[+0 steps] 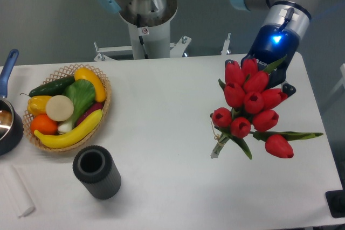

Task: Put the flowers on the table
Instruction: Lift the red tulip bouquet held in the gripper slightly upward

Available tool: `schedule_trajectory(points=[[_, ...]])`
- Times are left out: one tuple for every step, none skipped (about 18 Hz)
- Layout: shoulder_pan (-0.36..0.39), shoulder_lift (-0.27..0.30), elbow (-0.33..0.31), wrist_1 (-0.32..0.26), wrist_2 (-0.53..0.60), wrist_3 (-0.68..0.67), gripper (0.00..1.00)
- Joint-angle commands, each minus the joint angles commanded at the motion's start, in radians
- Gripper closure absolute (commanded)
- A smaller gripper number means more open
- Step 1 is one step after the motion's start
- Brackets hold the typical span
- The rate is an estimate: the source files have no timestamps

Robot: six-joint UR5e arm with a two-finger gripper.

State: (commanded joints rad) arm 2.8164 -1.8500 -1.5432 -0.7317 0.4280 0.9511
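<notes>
From the fixed camera, the bunch of red tulips with green leaves and tied stems (250,109) is at the right side of the white matte counter (167,133), its cut stem ends pointing down-left toward the surface. The blue-lit tool (272,74) is just behind the blooms; its fingers are hidden, so I cannot tell their state. A woven basket of fruit and vegetables (67,106) and a dark ribbed cylinder (97,172) stand at the left.

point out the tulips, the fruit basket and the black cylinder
tulips (253,102): fixed camera, on a red bloom mid-bunch
fruit basket (107,96): fixed camera, on the wicker rim at its right side
black cylinder (99,179): fixed camera, on its ribbed side wall
</notes>
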Motion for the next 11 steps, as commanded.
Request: schedule_trajectory(points=[[0.000, 0.000, -0.003, 0.002, 0.003, 0.003, 0.66], [-0.002, 0.002, -0.005, 0.000, 0.005, 0.002, 0.66], [-0.002, 0.003, -0.008, 0.000, 0.006, 0.000, 0.66], [-0.002, 0.003, -0.011, 0.000, 0.006, -0.003, 0.66], [-0.002, 0.005, -0.018, 0.000, 0.006, -0.005, 0.66], [-0.002, 0.008, -0.029, 0.000, 0.006, -0.003, 0.66], [0.002, 0.008, -0.034, 0.000, 0.005, -0.003, 0.66], [0.005, 0.009, -0.038, 0.002, 0.005, -0.002, 0.66], [0.003, 0.011, -0.040, 0.002, 0.006, -0.002, 0.66], [-0.001, 0.015, -0.040, 0.002, 0.006, -0.002, 0.66], [-0.003, 0.023, -0.040, 0.000, 0.011, -0.003, 0.66]])
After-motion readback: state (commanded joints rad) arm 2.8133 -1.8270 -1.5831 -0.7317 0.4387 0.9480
